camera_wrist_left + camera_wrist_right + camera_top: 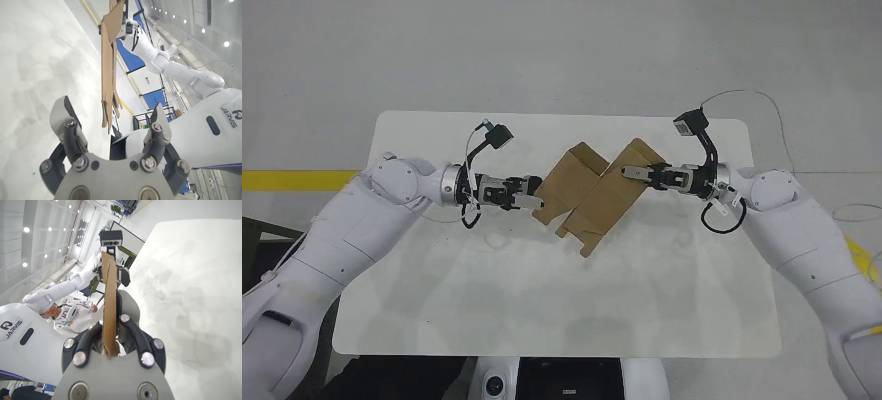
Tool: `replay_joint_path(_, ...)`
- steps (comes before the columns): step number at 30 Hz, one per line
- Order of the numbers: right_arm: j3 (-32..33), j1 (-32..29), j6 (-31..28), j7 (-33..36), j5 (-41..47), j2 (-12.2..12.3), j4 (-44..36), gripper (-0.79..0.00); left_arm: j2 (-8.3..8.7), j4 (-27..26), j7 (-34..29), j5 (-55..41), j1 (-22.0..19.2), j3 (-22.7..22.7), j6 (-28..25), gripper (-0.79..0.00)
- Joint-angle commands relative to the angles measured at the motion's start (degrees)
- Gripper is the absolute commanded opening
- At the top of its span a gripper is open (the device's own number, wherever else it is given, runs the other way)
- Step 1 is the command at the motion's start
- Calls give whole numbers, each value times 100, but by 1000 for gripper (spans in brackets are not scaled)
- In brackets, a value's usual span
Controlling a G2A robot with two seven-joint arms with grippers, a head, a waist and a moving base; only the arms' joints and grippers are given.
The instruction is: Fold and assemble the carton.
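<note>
The carton [594, 195] is a flat, unfolded sheet of brown cardboard held above the middle of the white table [542, 300]. My right gripper [638, 173] is shut on its right corner; in the right wrist view the carton [109, 298] runs edge-on between the fingers [130, 308] of that gripper [115, 302]. My left gripper [535, 192] is at the carton's left end. In the left wrist view the left gripper [111, 101] is open, and the near end of the carton [107, 75] hangs edge-on between its spread fingers [66, 108] without being clamped.
Both arms reach in over the table from opposite sides, and each wrist carries a black camera on a stalk [497, 132]. A yellow floor line [292, 180] runs beyond the table's left edge, and a thin cable [762, 100] loops past its far right corner.
</note>
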Motion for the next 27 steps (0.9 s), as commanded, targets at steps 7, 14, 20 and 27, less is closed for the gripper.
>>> replay_joint_path(7,122,-90,-157,-539,-271,-93,78,-785,-86,68,154,-171,209,-121,-154,0)
replay_joint_path(14,202,-185,-177,-1092,-685,-176,147,-785,-142,34,145,-99,307,-257,-138,0)
replay_joint_path(20,336,-255,-158,-1374,-1003,-202,125,-785,-155,-94,-64,-297,427,-375,64,0)
replay_joint_path(27,460,-342,-32,-1413,-1256,-213,49,-785,-144,-244,-10,-173,537,-558,10,0)
